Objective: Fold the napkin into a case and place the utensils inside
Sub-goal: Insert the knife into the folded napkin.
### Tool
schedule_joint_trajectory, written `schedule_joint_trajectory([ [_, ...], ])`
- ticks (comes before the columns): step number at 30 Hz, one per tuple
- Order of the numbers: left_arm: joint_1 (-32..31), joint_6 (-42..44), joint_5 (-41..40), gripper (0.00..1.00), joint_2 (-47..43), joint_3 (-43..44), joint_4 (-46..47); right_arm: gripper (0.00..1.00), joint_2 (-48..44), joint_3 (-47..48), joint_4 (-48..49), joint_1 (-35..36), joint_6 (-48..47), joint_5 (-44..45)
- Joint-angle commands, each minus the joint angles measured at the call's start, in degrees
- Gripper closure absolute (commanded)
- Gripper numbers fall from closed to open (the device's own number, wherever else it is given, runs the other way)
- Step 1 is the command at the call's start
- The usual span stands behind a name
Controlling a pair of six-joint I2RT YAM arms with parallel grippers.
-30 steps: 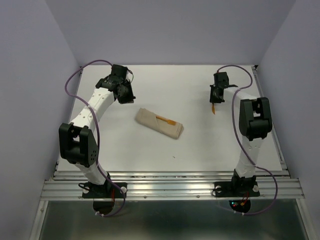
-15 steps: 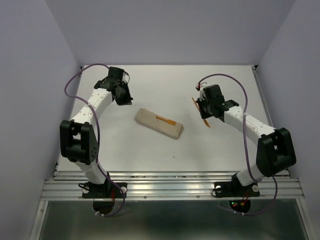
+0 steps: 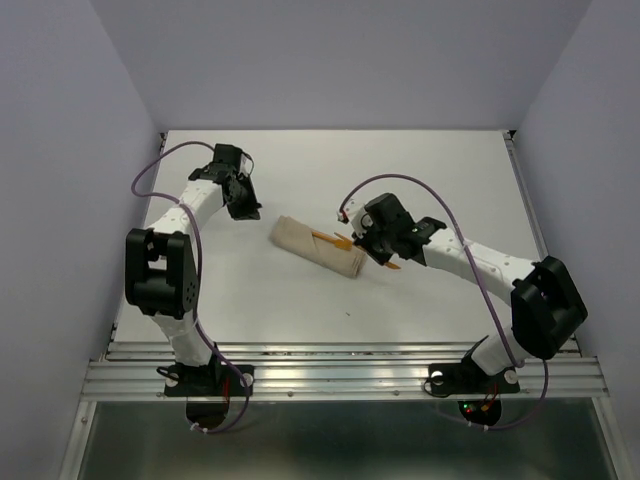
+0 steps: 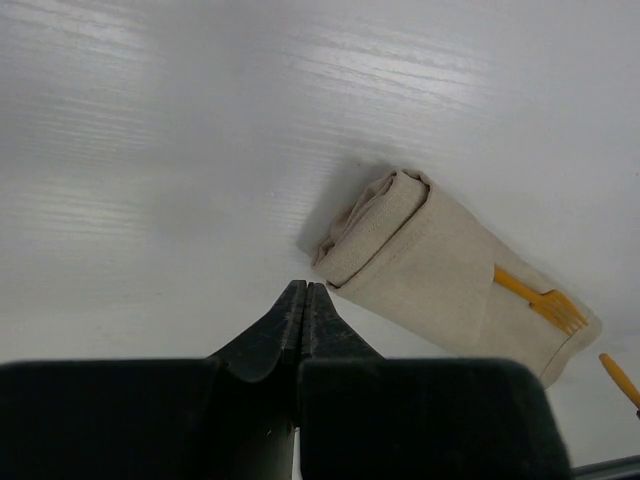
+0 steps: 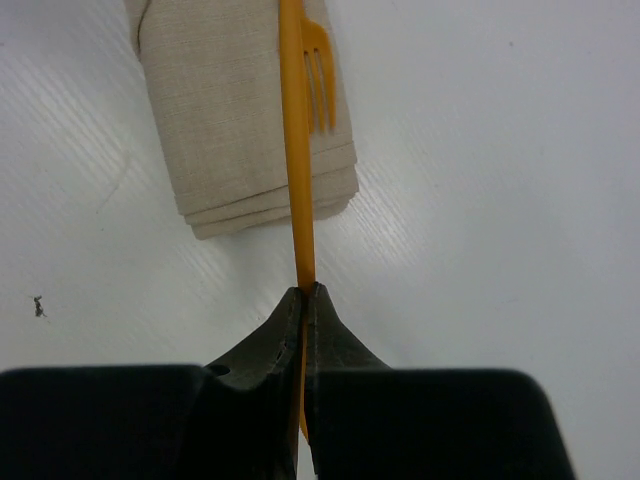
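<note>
- Left gripper (image 3: pixel 246 206): jaws pressed together, empty, just beyond the case's far-left end.
- Case (image 3: pixel 318 247): mid table (image 3: pixel 430 170), orange fork (image 4: pixel 540 300) tucked in its fold, head on its right half.
- Right gripper (image 5: pixel 305 292): clamped on the second orange utensil (image 5: pixel 295 150), over the case's right end.

your left arm (image 3: pixel 185 212) sits folded, elbow high near the left edge of the table (image 3: pixel 400 170), forearm reaching toward the far left corner; the left gripper (image 4: pixel 303 292) is closed tight and empty. your right arm (image 3: pixel 470 262) stretches low toward the table's middle, the right gripper (image 5: pixel 304 294) clamped on an orange utensil (image 5: pixel 294 150).
</note>
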Motion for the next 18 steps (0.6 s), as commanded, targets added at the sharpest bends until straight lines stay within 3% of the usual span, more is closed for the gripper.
schedule_joint_trajectory([
  [1,0.2,0.3,1.9,0.96,0.5,-1.4,1.6,0.99,2.3,3.4,-1.4,2.4,-4.7,1.7],
  [18,0.2,0.5,1.9,0.96,6.0,-0.6,2.4,0.99,11.5,7.9,-2.4,7.7,-8.7,1.9],
])
